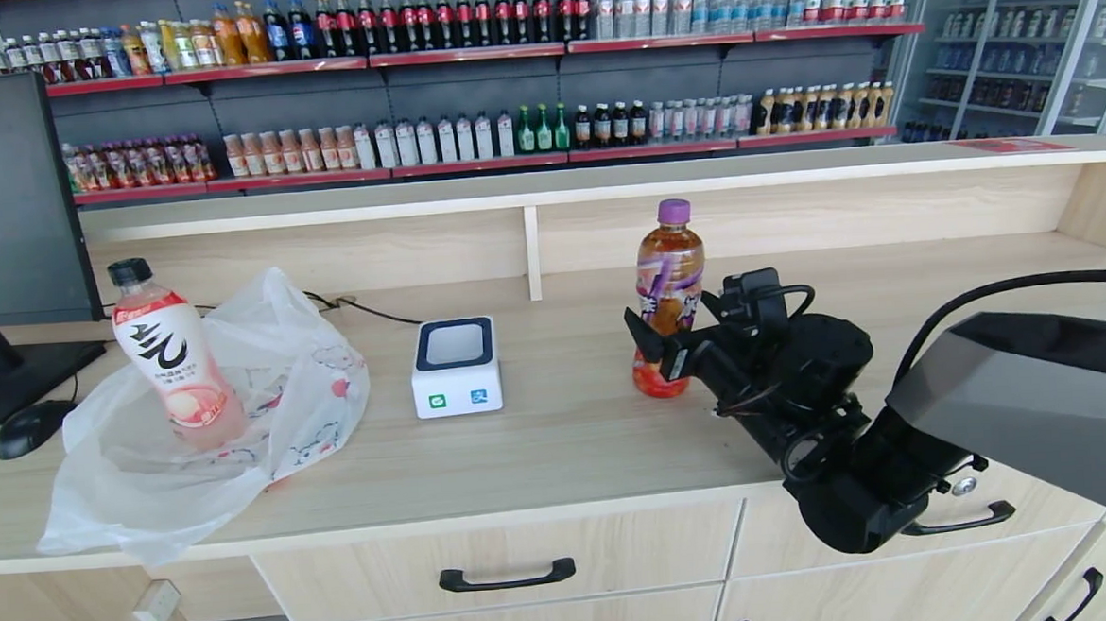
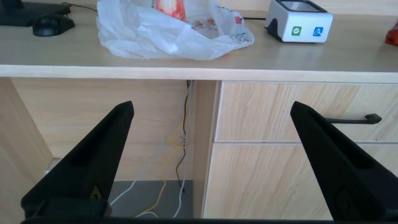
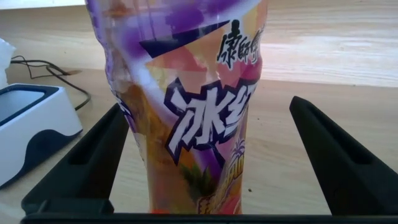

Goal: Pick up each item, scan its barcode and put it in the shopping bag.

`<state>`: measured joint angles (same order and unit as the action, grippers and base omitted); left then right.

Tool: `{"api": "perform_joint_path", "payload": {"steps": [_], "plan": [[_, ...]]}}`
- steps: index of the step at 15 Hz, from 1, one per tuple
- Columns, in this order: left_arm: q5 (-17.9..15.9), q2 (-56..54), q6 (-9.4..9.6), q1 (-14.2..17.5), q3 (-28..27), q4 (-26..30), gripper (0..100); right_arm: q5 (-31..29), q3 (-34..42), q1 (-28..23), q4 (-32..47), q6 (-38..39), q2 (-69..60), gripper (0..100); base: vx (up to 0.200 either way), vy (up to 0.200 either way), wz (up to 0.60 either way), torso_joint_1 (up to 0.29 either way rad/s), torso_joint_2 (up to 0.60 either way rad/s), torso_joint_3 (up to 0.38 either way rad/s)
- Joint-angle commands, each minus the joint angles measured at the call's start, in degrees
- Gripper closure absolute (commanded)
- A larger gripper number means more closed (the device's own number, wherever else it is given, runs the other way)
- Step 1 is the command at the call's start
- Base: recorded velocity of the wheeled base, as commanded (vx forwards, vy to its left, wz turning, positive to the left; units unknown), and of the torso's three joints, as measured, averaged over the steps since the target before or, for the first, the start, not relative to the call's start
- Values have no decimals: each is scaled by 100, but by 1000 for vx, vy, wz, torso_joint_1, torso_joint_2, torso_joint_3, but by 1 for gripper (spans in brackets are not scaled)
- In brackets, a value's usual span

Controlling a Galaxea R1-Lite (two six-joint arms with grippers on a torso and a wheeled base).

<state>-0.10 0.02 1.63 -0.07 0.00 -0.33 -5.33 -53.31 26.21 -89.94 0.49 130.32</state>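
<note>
A tea bottle (image 1: 667, 290) with a purple cap stands upright on the wooden counter (image 1: 569, 433), right of centre. My right gripper (image 1: 672, 331) is open at its lower half, one finger on each side; in the right wrist view the bottle (image 3: 193, 118) stands between the spread fingers (image 3: 336, 162), nearer one of them. A pink bottle with a black cap (image 1: 175, 354) stands inside the clear shopping bag (image 1: 145, 464) at the left. The white barcode scanner (image 1: 456, 365) sits between bag and tea bottle. My left gripper (image 2: 211, 106) is open and empty below counter height, facing the cabinet.
A monitor (image 1: 8, 206) and a black mouse (image 1: 29, 428) occupy the counter's far left. A cable (image 1: 364, 311) runs behind the scanner. A raised back ledge (image 1: 603, 189) bounds the counter. Drawers with black handles (image 1: 507, 576) lie below. Bare counter stretches right of the tea bottle.
</note>
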Motion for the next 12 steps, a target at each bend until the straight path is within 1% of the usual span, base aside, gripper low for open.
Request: {"api": "perform_joint_path", "payload": {"steps": [1, 8, 9, 10, 12], "plan": [[1, -2, 4, -1, 0, -2, 0, 14, -57, -2, -6, 13, 55, 0, 0, 0, 0, 0, 0, 0], [1, -2, 21, -1, 0, -2, 0, 93, -356, -55, -6, 48, 222, 0, 0, 0, 0, 0, 0, 0], [1, -2, 21, -1, 0, -2, 0, 128, -373, -55, -6, 48, 231, 0, 0, 0, 0, 0, 0, 0], [1, -2, 30, -1, 0, -2, 0, 304, -382, -81, -6, 48, 240, 0, 0, 0, 0, 0, 0, 0], [1, -2, 30, -1, 0, -2, 0, 366, -391, -99, -6, 48, 266, 0, 0, 0, 0, 0, 0, 0]]}}
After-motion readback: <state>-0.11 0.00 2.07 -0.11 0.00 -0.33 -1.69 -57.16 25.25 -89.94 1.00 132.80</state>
